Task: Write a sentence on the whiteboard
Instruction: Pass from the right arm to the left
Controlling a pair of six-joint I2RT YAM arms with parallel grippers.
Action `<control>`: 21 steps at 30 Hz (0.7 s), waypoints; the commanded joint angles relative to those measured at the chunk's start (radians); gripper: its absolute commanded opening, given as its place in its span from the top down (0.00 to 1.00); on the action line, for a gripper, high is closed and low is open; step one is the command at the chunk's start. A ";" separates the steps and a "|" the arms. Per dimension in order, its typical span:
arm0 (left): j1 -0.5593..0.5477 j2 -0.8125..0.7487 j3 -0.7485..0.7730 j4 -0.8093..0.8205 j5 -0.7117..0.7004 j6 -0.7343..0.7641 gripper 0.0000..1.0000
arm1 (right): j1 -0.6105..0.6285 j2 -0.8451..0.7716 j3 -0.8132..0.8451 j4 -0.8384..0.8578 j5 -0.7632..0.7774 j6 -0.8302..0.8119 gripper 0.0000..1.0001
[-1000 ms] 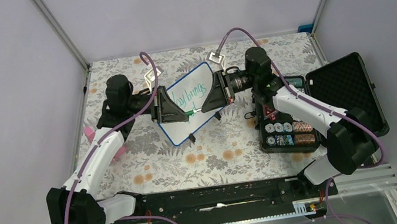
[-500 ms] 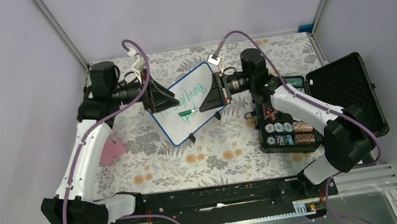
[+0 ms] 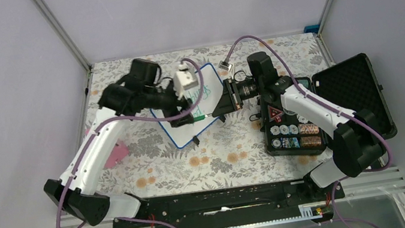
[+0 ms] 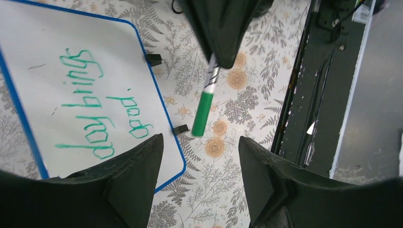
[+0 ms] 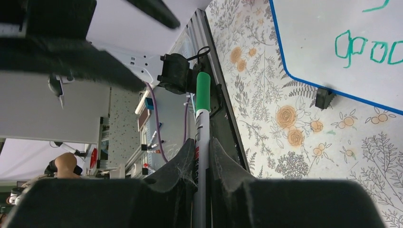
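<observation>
The whiteboard (image 3: 186,136), blue-framed, lies tilted on the flowered table. The sentence (image 4: 90,109) is in green on it in two lines, roughly "day brings" over "good." (image 5: 366,47). My right gripper (image 3: 212,111) is shut on a white marker (image 5: 199,142) with its green cap (image 4: 203,111) on. The capped end hangs just inside the whiteboard's (image 4: 71,38) near right edge. My left gripper (image 4: 199,156) hovers above that corner, open, with nothing between its fingers. In the top view the left gripper (image 3: 184,116) covers part of the writing.
A black case (image 3: 354,88) stands open at the right, and its tray (image 3: 291,134) holds small round items. A pink object (image 3: 112,154) lies at the left. The black rail (image 3: 219,199) runs along the near edge. The board's two black feet (image 4: 179,129) stick out.
My left gripper has let go of the marker's green end and opened. Its arm swung away left, then back over the board. The right gripper kept the marker nearly still.
</observation>
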 commanded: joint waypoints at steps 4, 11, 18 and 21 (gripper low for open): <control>-0.232 0.067 0.012 0.036 -0.242 0.011 0.37 | 0.051 -0.034 -0.028 0.005 -0.046 -0.012 1.00; -0.316 0.117 -0.003 0.044 -0.317 0.028 0.47 | 0.062 -0.055 -0.038 0.017 -0.055 -0.004 1.00; -0.316 0.106 -0.036 0.039 -0.327 0.030 0.79 | 0.062 -0.061 -0.046 0.016 -0.055 -0.003 1.00; -0.316 0.084 -0.071 0.027 -0.297 0.036 0.92 | 0.042 -0.059 -0.029 0.009 -0.041 -0.003 0.95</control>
